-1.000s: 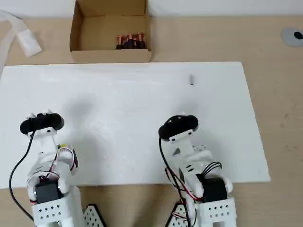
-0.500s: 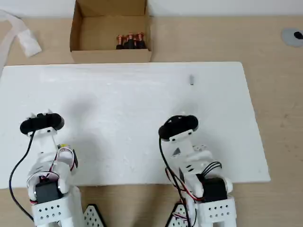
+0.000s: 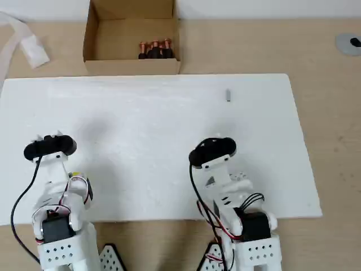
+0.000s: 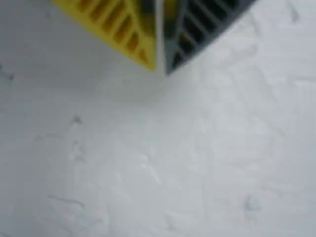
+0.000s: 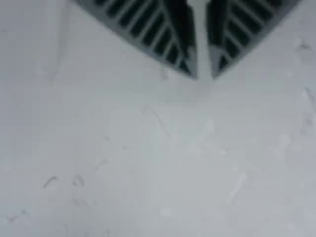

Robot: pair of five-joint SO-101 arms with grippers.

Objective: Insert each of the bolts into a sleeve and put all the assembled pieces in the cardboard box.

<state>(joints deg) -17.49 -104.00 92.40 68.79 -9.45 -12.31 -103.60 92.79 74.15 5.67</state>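
The open cardboard box stands beyond the far edge of the white foam board. Several copper-headed bolts in dark sleeves lie together against its near wall. The left arm rests at the board's near left, its gripper shut just above bare foam, one finger yellow and one dark. The right arm rests near the board's middle front, its gripper shut with dark ribbed fingers over bare foam. Neither holds anything.
The white foam board covers most of the table. A small grey piece lies on it at the far right. Crumpled white plastic sits left of the box. A grey disc lies at the far right edge.
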